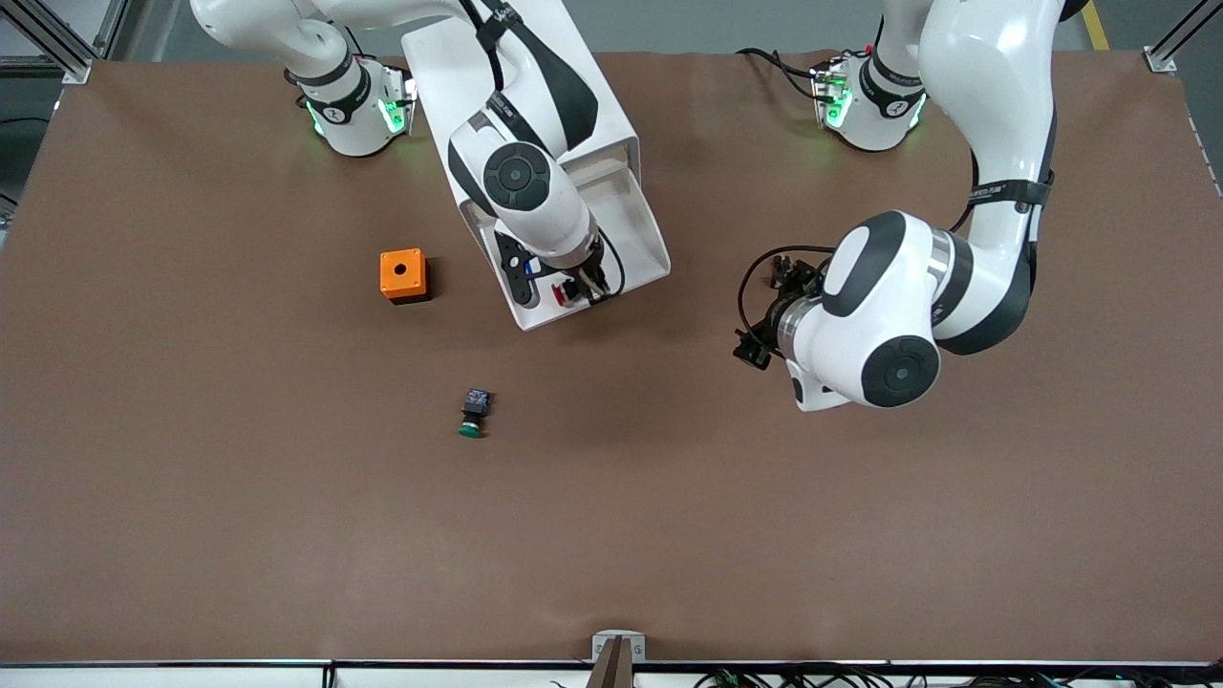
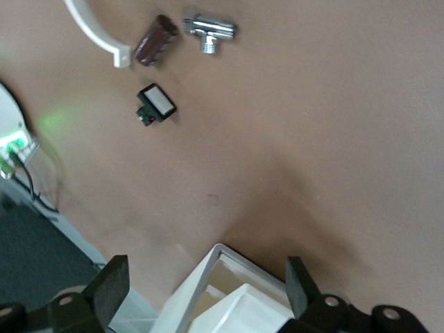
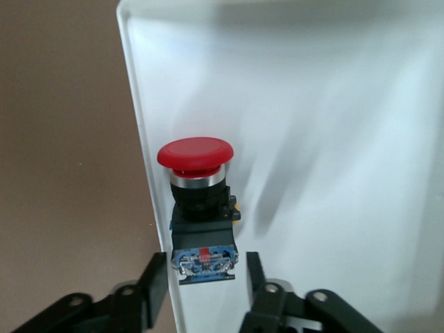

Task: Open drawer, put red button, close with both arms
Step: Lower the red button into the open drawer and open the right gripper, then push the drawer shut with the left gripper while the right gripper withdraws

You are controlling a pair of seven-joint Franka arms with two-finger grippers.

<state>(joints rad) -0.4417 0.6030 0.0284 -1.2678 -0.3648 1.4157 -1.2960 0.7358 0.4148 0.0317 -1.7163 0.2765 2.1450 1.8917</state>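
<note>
The drawer (image 1: 642, 232) stands pulled out of the white cabinet (image 1: 449, 67) toward the front camera. The red button (image 3: 196, 156) lies in the drawer (image 3: 333, 139), close to its front rim, with its blue-grey block toward my right gripper. It also shows in the front view (image 1: 562, 294). My right gripper (image 1: 576, 285) is over the drawer's front end. In the right wrist view it (image 3: 205, 272) is open, one finger on each side of the block with a gap. My left gripper (image 1: 764, 320) is open and empty beside the drawer, toward the left arm's end. In its wrist view it (image 2: 206, 277) frames the cabinet's corner (image 2: 208, 277).
A green-capped button (image 1: 473, 414) lies on the table nearer the front camera than the drawer. An orange box with a hole (image 1: 403, 274) sits beside the drawer toward the right arm's end. The left wrist view shows a chrome fitting (image 2: 209, 29), a dark red block (image 2: 155, 40) and a small black-and-white switch (image 2: 156, 104).
</note>
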